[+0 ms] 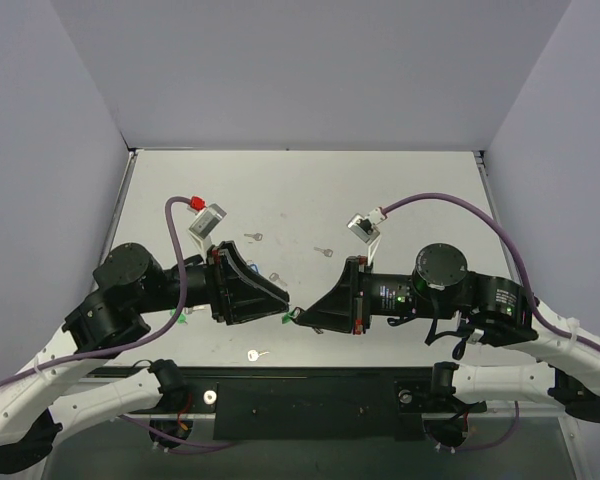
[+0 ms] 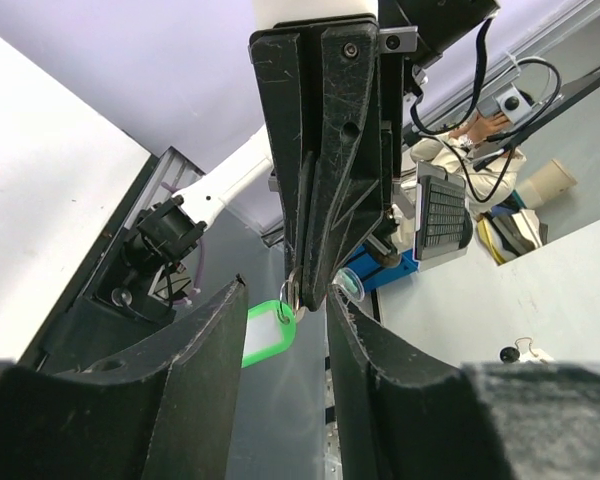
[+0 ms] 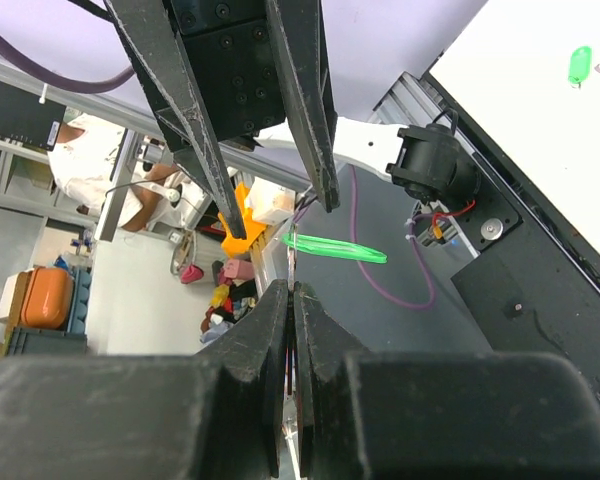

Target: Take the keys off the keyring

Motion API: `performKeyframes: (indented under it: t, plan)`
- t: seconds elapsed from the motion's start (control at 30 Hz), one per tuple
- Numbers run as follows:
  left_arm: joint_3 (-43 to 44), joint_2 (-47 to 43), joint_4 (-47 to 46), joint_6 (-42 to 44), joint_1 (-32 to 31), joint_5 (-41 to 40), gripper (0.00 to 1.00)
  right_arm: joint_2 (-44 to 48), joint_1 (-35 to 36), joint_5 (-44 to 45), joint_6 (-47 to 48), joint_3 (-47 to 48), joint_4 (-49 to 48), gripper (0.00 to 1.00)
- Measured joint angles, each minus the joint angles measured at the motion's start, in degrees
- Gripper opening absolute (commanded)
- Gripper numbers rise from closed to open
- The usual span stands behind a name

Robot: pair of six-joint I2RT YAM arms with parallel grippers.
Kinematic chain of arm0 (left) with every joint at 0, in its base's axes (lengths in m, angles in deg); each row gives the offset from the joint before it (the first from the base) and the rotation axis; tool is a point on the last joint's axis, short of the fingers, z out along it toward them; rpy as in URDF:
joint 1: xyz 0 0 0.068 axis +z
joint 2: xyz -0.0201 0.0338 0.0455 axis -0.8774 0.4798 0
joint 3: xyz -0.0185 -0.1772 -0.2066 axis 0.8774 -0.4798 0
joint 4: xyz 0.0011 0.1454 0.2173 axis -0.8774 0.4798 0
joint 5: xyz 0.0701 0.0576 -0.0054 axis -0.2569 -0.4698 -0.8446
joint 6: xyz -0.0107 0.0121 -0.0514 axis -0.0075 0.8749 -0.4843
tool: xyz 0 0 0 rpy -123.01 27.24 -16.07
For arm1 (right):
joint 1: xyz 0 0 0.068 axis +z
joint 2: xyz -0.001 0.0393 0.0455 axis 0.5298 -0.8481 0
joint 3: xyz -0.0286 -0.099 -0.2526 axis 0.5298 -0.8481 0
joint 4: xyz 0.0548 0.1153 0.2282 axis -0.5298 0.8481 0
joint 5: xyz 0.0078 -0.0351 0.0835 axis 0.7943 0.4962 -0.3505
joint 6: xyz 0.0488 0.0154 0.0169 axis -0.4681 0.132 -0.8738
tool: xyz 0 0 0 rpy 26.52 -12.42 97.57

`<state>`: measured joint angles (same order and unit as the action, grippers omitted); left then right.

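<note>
**Keyring pinched in mid-air, left fingers poised around it**

The step in hand looks like a handover: one arm holds the keyring while the other sets up to take it. The 2 arms meet at the lower centre of the top view, above the tabletop (image 1: 400, 190).

The right fingers (image 3: 265, 340) are pressed fully together on the thin metal ring (image 2: 293, 297) of the keyring (image 2: 268, 335). Its light-green tag hangs just beside their tips, clear of the tabletop. In the right wrist view the tag shows edge-on, at the middle of the frame.

The left fingers (image 2: 205, 380) stand partly apart, 1 on each side of the ring and the right tips. They grip nothing that shows.

Whether a key hangs on the ring cannot be told; the metal there is too small and edge-on.

Several loose keys (image 1: 257, 354) lie on the tabletop around the arms. A brighter green tag (image 3: 580, 65) lies at the upper right of the right wrist view.

The next move probably calls for the left fingers to close on the keyring and take it over, with the right grip then let go. Fine alignment matters, since the ring is thin and could twist.
</note>
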<state>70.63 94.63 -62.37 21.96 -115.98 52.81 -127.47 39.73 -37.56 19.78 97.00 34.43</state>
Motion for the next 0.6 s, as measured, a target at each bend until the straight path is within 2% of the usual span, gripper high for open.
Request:
performKeyframes:
  t: [0.27, 0.6]
  plan:
    - [0.0, 0.7, 0.4, 0.7, 0.0, 1.8, 0.34, -0.7, 0.0, 0.4, 0.3, 0.2, 1.1, 0.0]
    - [0.0, 0.6, 0.5, 1.2, 0.0, 2.8, 0.33, -1.0, 0.3, 0.5, 0.8, 0.7, 1.5, 0.0]
